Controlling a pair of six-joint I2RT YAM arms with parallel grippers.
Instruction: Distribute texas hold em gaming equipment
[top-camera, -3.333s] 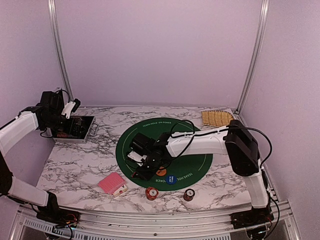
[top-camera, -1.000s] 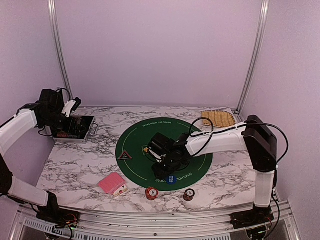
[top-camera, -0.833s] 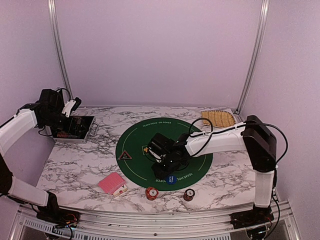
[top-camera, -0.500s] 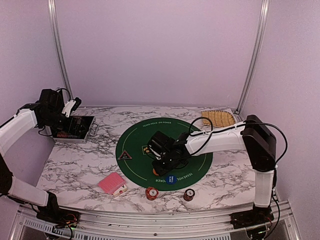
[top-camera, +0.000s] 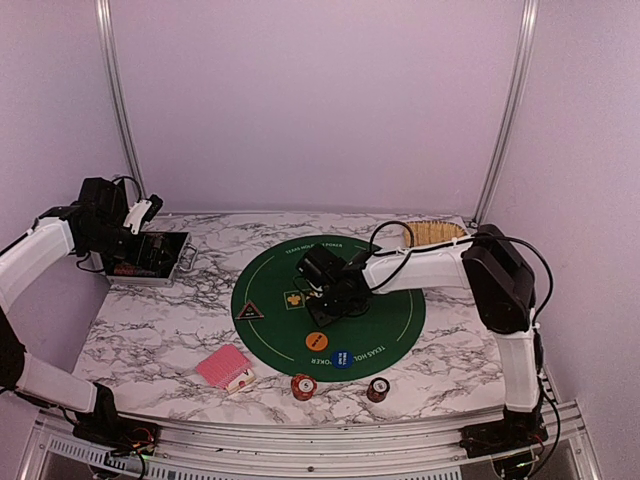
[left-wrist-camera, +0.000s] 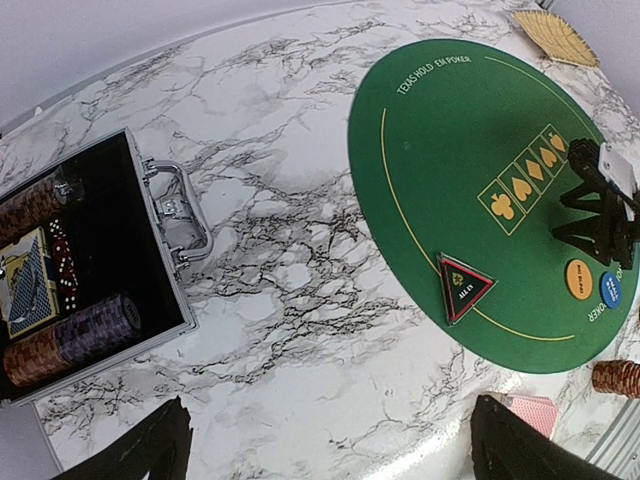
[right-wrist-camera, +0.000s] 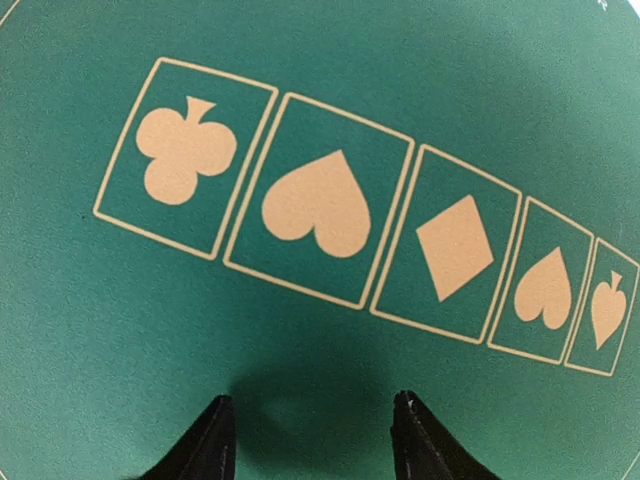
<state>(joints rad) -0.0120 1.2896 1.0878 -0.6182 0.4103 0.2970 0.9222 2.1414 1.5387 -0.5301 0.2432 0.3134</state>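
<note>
— Our right gripper hovers over the green mat, just short of its printed row of suit boxes. We see the jaws parted and nothing between them.
— And our left gripper?
— Spread wide and empty, held up over the table's far-left side, near the open metal case.
— Where do we find the gear?
— Partly on the mat's near half. The orange round button and the blue round button sit close together, and the dark triangular button lies by the left edge. Off the mat, on the marble table, we see the red-backed cards near the front. Two chip stacks stand to their right, apart from each other.
</note>
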